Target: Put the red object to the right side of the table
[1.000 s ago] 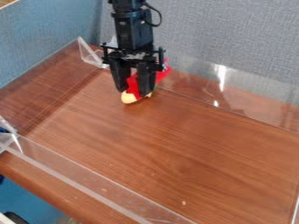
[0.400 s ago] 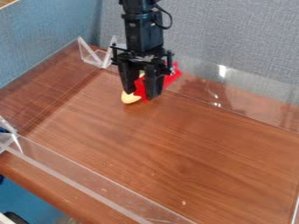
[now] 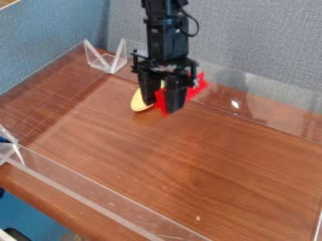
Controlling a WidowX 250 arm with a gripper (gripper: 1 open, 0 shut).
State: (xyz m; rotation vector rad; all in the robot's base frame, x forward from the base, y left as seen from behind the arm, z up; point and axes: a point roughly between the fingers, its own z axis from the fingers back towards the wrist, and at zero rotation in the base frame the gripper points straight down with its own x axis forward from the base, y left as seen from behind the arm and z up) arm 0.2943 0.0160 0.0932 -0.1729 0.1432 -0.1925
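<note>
Since the earlier frame the gripper (image 3: 168,104) has moved to the right along the back of the table (image 3: 189,160), and the red object (image 3: 191,88) went with it. Its jaws are closed on the red object, which sticks out on the right side of the fingers, near the clear back wall (image 3: 258,94). There is one red object and one yellow corn toy (image 3: 141,100), which lies on the wood just left of the gripper.
</note>
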